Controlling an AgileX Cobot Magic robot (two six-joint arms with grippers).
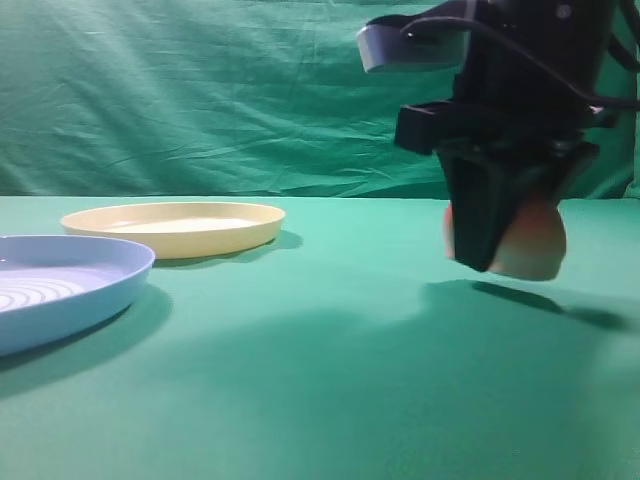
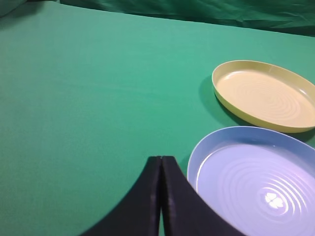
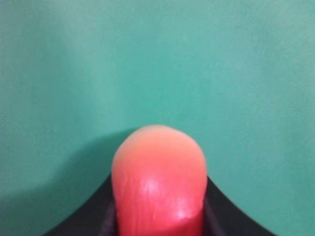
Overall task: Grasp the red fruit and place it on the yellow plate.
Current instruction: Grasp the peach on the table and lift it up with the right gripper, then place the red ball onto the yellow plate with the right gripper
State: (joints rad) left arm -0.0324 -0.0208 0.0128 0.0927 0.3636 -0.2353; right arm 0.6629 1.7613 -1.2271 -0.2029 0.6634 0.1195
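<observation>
My right gripper (image 1: 497, 255) hangs above the green cloth at the right, shut on the red fruit (image 1: 535, 240), whose pale base sticks out past the black fingers. In the right wrist view the red fruit (image 3: 158, 182) fills the gap between the two fingers. The yellow plate (image 1: 175, 226) lies flat at the back left, well apart from the fruit; the left wrist view shows the yellow plate (image 2: 268, 96) with nothing on it. My left gripper (image 2: 161, 162) is shut with nothing in it, beside the light-blue plate.
A light-blue plate with ridged rings (image 1: 60, 285) lies at the front left, near the yellow one. A green cloth backdrop (image 1: 200, 90) hangs behind the table. Green cloth (image 1: 320, 370) covers the table between the plates and the right gripper.
</observation>
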